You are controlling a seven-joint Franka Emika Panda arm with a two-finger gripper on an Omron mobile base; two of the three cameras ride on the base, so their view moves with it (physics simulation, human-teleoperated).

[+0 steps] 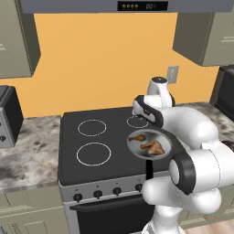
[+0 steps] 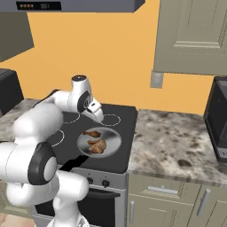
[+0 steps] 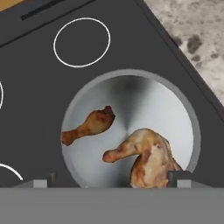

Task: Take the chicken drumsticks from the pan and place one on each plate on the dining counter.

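Observation:
A round grey pan (image 1: pixel 161 136) (image 2: pixel 111 138) (image 3: pixel 140 103) sits on the stove's front right burner, its black handle (image 1: pixel 149 169) pointing toward me. Two golden-brown chicken drumsticks lie in it. The smaller drumstick (image 1: pixel 137 137) (image 2: pixel 92 132) (image 3: pixel 89 125) is on the left. The plumper drumstick (image 1: pixel 154 147) (image 2: pixel 97 146) (image 3: pixel 148 157) lies beside it, apart from the first. My gripper (image 1: pixel 152 122) (image 2: pixel 98 118) (image 3: pixel 110 181) hovers above the pan, open, with nothing between its fingers. In the hand view the right fingertip (image 3: pixel 178 178) stands next to the plumper one. The plates and the dining counter are out of view.
The black cooktop (image 1: pixel 91 151) has white burner rings to the pan's left and behind it. Marble counters (image 2: pixel 177 142) flank the stove. A dark appliance (image 2: pixel 219 119) stands at the right, another (image 1: pixel 7 116) at the left. Cabinets and a hood hang overhead.

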